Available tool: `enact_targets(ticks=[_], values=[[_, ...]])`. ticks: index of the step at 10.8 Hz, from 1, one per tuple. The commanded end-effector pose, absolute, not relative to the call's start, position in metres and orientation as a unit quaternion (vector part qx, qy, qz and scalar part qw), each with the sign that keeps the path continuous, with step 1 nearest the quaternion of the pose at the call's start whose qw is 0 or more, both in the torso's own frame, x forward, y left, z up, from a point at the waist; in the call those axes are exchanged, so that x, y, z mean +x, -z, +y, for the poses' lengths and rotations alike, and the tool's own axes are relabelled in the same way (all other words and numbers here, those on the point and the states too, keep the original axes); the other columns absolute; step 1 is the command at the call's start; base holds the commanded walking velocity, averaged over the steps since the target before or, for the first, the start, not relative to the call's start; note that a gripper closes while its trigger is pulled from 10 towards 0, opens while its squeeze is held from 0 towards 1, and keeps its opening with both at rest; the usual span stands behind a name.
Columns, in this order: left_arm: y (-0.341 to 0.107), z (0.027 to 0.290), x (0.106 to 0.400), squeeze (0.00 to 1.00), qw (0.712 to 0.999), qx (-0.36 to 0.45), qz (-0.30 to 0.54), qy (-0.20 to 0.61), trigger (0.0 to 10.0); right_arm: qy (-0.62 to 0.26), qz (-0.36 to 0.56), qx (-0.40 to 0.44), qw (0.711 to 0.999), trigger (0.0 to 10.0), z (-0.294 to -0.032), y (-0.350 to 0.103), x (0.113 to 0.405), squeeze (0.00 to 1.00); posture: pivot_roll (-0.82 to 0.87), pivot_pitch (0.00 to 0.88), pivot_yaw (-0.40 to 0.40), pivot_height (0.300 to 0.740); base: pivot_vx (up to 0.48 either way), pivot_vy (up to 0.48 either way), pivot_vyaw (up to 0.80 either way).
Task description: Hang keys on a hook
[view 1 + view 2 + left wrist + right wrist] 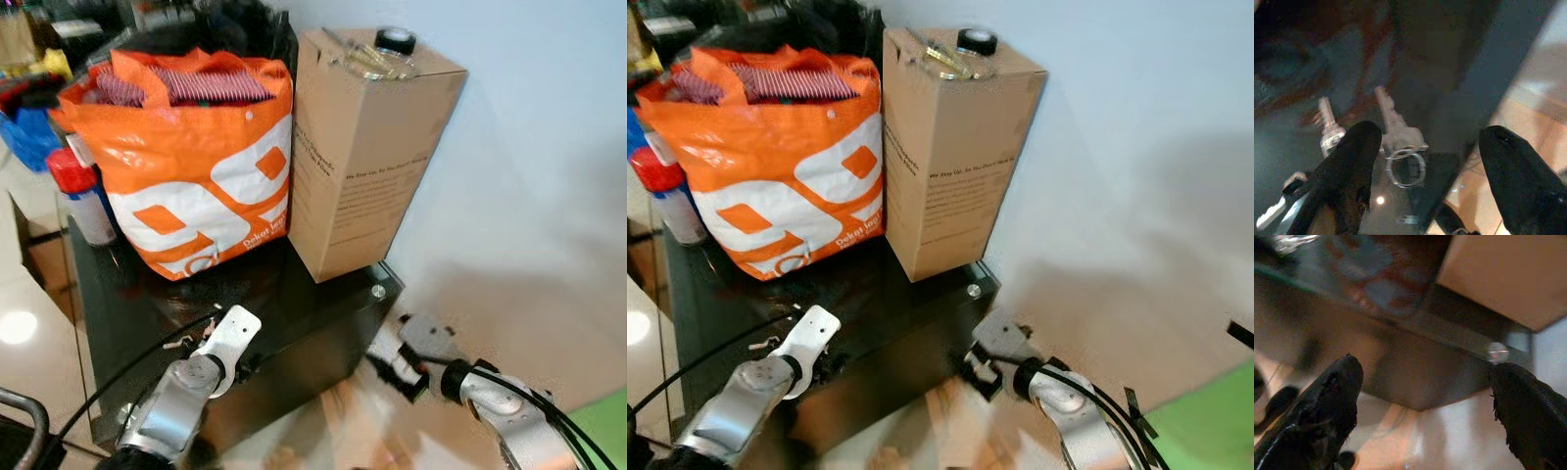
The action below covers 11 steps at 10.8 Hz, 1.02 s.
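Note:
A bunch of silver keys (1397,137) on a ring lies flat on the black glass table (294,323), near its front edge. They also show as small pale pieces, the keys (184,342), just left of my left gripper. My left gripper (1430,132) hovers open right over the keys, with one black finger (1352,166) beside them and the other out past the table edge. My right gripper (400,370) is open and holds nothing. It sits low off the table's front right corner, facing the table's side.
An orange and white shopping bag (191,166) and a tall cardboard box (362,147) stand at the back of the table against a white wall. A red-capped bottle (80,196) stands to the left. Tiled floor (20,323) lies left and in front of the table.

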<state>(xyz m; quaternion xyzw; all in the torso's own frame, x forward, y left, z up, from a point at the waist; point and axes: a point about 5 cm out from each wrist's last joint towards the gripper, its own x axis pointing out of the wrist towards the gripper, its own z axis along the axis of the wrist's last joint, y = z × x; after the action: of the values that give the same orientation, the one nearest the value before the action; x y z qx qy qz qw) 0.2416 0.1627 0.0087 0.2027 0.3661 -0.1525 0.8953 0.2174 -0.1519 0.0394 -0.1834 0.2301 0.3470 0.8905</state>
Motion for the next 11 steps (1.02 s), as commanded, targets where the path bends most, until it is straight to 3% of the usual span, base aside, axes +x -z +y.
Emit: enact_targets(ticks=[1, 4, 5, 6, 8, 11], values=[[-0.0097, 0.1645, 0.2450, 0.00, 0.900, 0.199, 0.365, 0.128, 10.0, -0.361, 0.214, -0.191, 0.887, 10.0, -0.1525, -0.0469, 0.2201, 0.00, -0.13, 0.026, -0.140, 0.740, 0.000, 0.000, 0.00], [-0.0025, 0.1579, 0.2433, 0.00, 0.897, 0.163, 0.392, 0.125, 10.0, -0.406, 0.212, -0.183, 0.870, 10.0, -0.1488, -0.0489, 0.2153, 0.00, -0.14, 0.033, -0.143, 0.740, 0.000, 0.000, 0.00], [-0.0012, 0.1572, 0.2430, 0.00, 0.895, 0.157, 0.398, 0.124, 6.9, -0.409, 0.213, -0.181, 0.868, 10.0, -0.1479, -0.0482, 0.2146, 0.00, -0.14, 0.032, -0.139, 0.740, 0.000, 0.000, 0.00], [-0.0012, 0.1570, 0.2441, 0.00, 0.896, 0.159, 0.397, 0.120, 4.8, -0.412, 0.213, -0.180, 0.867, 10.0, -0.1467, -0.0478, 0.2137, 0.00, -0.14, 0.031, -0.137, 0.740, 0.000, 0.000, 0.00], [-0.0013, 0.1588, 0.2456, 0.00, 0.895, 0.161, 0.403, 0.105, 4.8, -0.415, 0.212, -0.180, 0.866, 10.0, -0.1458, -0.0479, 0.2133, 0.00, -0.14, 0.030, -0.132, 0.740, 0.000, 0.000, 0.00], [-0.0025, 0.1620, 0.2462, 0.00, 0.894, 0.158, 0.410, 0.086, 1.9, -0.421, 0.211, -0.183, 0.863, 10.0, -0.1448, -0.0478, 0.2142, 0.00, -0.13, 0.027, -0.134, 0.740, 0.000, 0.000, 0.00]])
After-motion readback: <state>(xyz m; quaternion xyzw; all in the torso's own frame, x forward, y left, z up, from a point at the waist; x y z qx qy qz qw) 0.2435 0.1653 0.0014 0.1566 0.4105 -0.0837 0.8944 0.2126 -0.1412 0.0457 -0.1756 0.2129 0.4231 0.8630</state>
